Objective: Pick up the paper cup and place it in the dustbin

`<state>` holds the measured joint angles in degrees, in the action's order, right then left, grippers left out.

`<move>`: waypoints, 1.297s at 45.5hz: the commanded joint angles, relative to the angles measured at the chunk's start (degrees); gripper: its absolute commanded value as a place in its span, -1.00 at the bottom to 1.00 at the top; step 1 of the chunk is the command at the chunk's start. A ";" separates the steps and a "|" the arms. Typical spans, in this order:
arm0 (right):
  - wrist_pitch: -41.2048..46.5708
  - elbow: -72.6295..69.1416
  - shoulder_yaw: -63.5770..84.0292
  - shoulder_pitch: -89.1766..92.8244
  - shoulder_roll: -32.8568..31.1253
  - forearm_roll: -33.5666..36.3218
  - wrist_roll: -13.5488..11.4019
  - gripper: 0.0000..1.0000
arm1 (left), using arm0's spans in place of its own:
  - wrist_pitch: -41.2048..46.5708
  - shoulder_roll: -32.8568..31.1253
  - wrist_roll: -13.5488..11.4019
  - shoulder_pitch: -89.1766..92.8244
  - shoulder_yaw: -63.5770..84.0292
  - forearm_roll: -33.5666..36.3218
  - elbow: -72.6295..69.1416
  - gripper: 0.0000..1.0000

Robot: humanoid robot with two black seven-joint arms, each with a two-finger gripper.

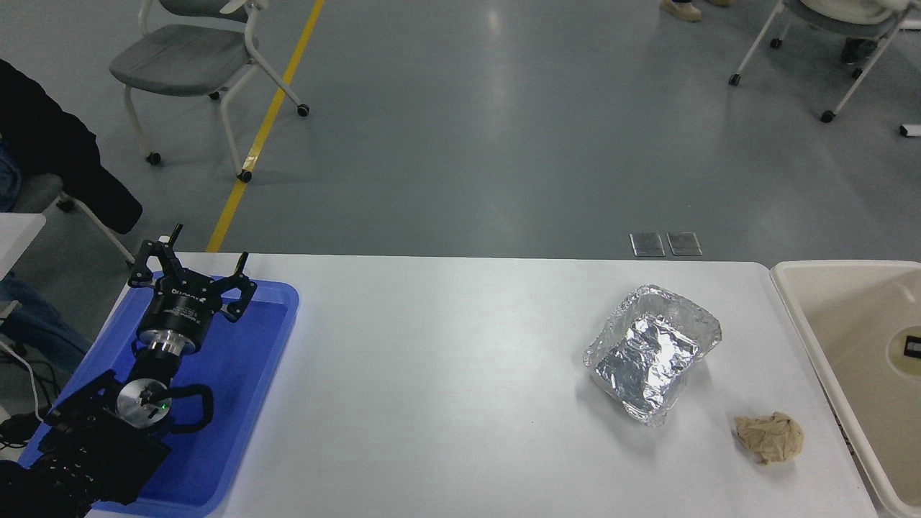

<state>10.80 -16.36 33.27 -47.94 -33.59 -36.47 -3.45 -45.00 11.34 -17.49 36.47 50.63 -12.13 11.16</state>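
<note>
The cream dustbin stands off the table's right end, cut by the picture's edge. Over it, at the right edge, my right gripper still holds the paper cup. It carries a small dark mark that I cannot identify. No part of the right arm clearly shows. My left gripper is parked at the lower left above the blue tray, fingers spread open and holding nothing.
A crumpled silver foil tray sits right of the table's middle. A crumpled brown paper wad lies near the front right. Chairs stand on the floor beyond the table. A dark jacket hangs at the far left.
</note>
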 commanded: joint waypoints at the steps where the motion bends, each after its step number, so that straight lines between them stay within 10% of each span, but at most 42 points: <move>1: -3.24 3.88 -4.96 6.01 4.85 3.77 0.02 -1.00 | 0.00 0.00 0.00 0.00 0.00 0.00 0.00 1.00; 8: -3.24 4.23 -6.55 6.01 5.02 3.77 -0.15 -0.70 | 0.00 0.00 0.00 0.00 0.00 0.00 0.00 1.00; 11: -3.15 4.23 -6.63 6.01 5.02 3.86 -0.06 0.99 | 0.00 0.00 0.00 0.00 0.00 0.00 0.00 1.00; 30: -1.66 -0.50 -6.02 1.45 1.96 3.16 -0.06 1.00 | 0.00 -0.09 0.00 0.09 0.00 0.00 0.00 1.00; 45: -0.69 -31.50 11.71 -28.76 -11.49 -5.53 -0.50 1.00 | 0.00 -0.09 0.00 0.18 0.00 0.00 0.00 1.00; 59: 12.04 -54.82 27.28 -58.48 -7.99 -5.29 -0.59 1.00 | 0.00 -0.09 0.00 0.09 0.00 0.00 0.00 1.00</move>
<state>14.06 -53.17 48.97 -83.76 -42.91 -41.37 -4.02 -45.00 11.25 -17.49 36.62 50.62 -12.15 11.18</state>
